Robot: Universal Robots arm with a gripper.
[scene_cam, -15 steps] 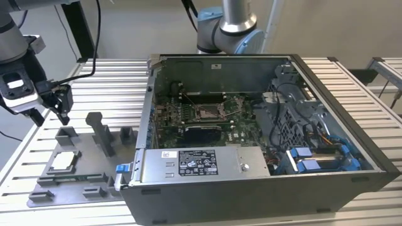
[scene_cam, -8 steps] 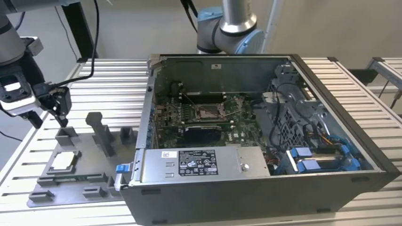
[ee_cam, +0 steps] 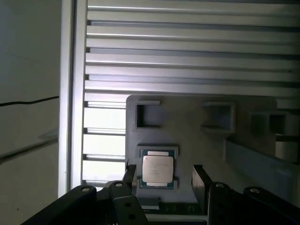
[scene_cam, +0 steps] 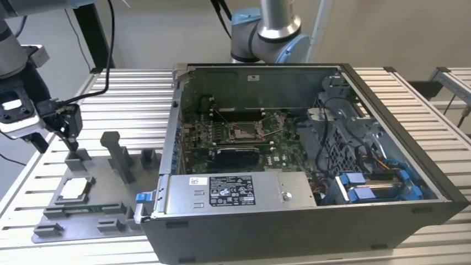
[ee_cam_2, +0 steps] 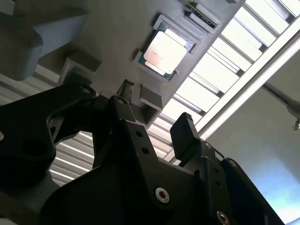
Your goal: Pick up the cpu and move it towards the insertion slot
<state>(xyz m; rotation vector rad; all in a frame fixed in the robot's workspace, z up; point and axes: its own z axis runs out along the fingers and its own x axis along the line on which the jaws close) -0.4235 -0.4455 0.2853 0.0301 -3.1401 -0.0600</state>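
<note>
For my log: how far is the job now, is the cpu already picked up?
Nothing is finished yet: the cpu lies in its grey tray, not lifted. In hand: the gripper hovers open over the tray, not touching the cpu. Left: the grasp, the lift and the way to the insertion slot in the computer case.

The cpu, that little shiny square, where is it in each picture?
Exterior view: the cpu lies in the grey tray, to the exterior view's left of the computer case.
Second wrist view: the cpu sits in its tray pocket, beyond the open gripper.
First wrist view: the cpu is seen between the gripper's spread fingers.
Shared landmark: the grey tray's square pocket framing the chip.
</note>
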